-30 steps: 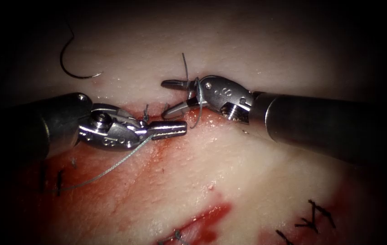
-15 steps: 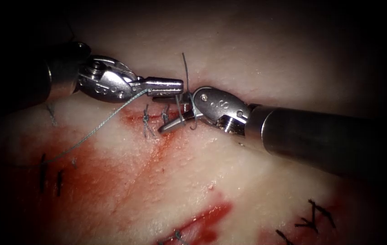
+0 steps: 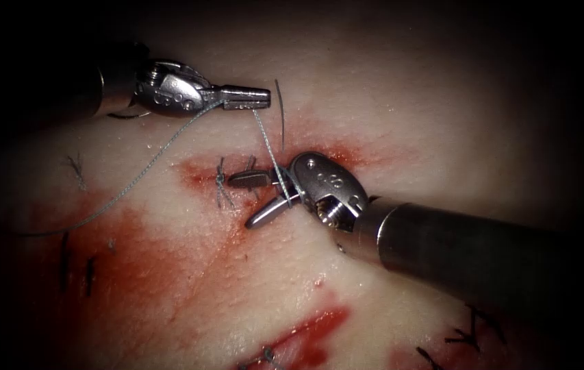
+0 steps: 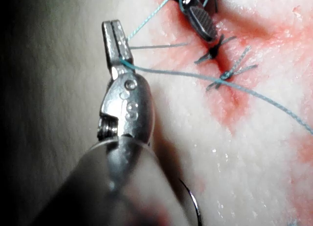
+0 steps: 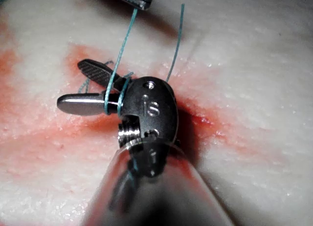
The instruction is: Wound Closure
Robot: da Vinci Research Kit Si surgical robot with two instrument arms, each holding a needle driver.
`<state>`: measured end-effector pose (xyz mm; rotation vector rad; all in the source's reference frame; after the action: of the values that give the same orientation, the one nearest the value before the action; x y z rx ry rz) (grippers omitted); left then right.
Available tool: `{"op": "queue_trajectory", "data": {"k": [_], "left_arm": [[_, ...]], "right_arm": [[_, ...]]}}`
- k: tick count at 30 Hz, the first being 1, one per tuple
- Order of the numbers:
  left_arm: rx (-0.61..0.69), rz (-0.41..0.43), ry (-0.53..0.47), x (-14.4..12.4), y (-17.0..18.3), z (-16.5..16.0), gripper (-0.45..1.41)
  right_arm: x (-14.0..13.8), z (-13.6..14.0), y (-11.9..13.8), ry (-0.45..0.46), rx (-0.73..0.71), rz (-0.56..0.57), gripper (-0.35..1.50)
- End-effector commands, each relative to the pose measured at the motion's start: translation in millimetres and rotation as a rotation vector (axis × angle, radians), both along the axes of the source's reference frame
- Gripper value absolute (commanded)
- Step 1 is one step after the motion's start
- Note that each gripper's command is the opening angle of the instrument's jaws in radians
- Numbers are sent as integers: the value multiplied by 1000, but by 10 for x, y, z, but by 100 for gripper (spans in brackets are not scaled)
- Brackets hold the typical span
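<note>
Over the cut (image 3: pixel 264 179), with two knots (image 3: pixel 221 179) already tied: left pincer (image 3: pixel 254 97) clamping the thread (image 3: pixel 261 133), right pincer (image 3: pixel 254 199) gaping, thread looped around it, holding nothing; needle (image 4: pixel 191 200) lying loose on the tissue (image 3: pixel 408 123); knot still untightened.

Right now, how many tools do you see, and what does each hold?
2. Left tool, above the cut, shut on thread. Right tool, at the cut, open, holding nothing, thread looped round a jaw. Needle lies loose by left tool.
</note>
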<state>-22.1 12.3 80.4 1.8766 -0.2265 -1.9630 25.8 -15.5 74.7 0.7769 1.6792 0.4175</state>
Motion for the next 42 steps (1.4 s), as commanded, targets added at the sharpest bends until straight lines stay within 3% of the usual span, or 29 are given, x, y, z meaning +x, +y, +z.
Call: {"op": "queue_trajectory", "data": {"k": [1,10,12,18,27,31,32,38,42], "left_arm": [[-17,-12,21,-2,3,15,-45],[-55,-61,100,26,-5,50,-45],[-75,-88,120,26,-21,58,-45],[-93,-107,144,23,-44,62,-45],[-109,-227,175,7,-67,57,-45],[-147,-343,250,4,-80,49,-45],[-170,-407,308,2,-87,46,-45],[-190,-503,419,-21,-116,35,-45],[-192,-538,455,-42,-128,26,-45]], "right_arm": [[4,-2,4,27,12,18,79],[-13,-6,5,25,41,95,79],[-12,-6,13,29,74,179,78],[-14,-7,20,33,119,287,76],[-4,-9,28,43,171,401,78],[-7,-9,34,45,187,455,78],[-11,-8,37,44,185,463,76],[-19,-2,47,41,156,514,73],[-19,3,45,-82,178,541,73]]}}
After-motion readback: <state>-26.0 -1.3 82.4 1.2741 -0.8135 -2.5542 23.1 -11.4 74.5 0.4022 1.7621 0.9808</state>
